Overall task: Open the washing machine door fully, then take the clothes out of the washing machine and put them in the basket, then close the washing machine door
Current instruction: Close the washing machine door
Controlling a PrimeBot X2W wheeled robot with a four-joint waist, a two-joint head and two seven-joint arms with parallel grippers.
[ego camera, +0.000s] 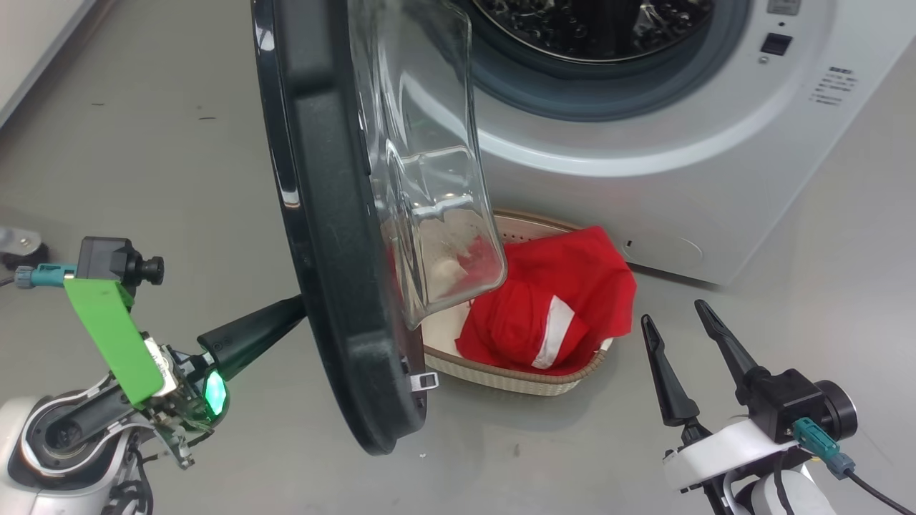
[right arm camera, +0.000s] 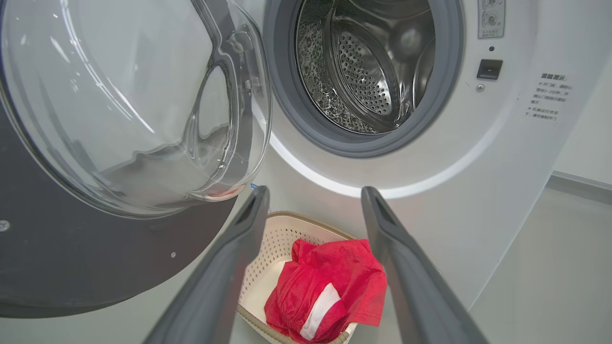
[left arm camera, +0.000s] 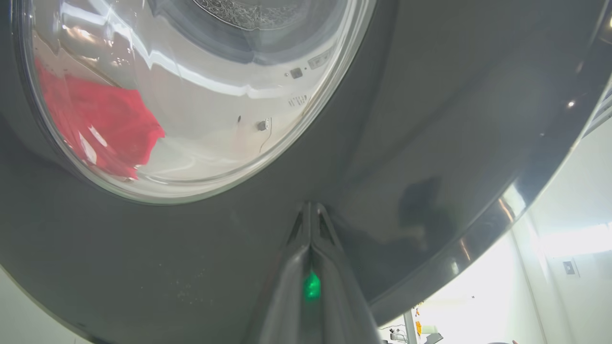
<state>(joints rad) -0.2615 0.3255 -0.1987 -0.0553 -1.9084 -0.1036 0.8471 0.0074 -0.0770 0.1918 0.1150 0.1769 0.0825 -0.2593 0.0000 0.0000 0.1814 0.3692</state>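
Observation:
The washing machine door stands half open, edge-on in the head view, its glass bowl bulging toward the washing machine. My left gripper is shut, and its tip touches the door's dark outer face below the window. The steel drum looks empty. The red clothes lie in the cream basket on the floor before the machine, partly behind the door. My right gripper is open and holds nothing; it points toward the basket and the clothes.
Grey floor lies open to the right of the basket and behind the door at left. A pale wall base runs along the far left. A small dark object sits at the left edge.

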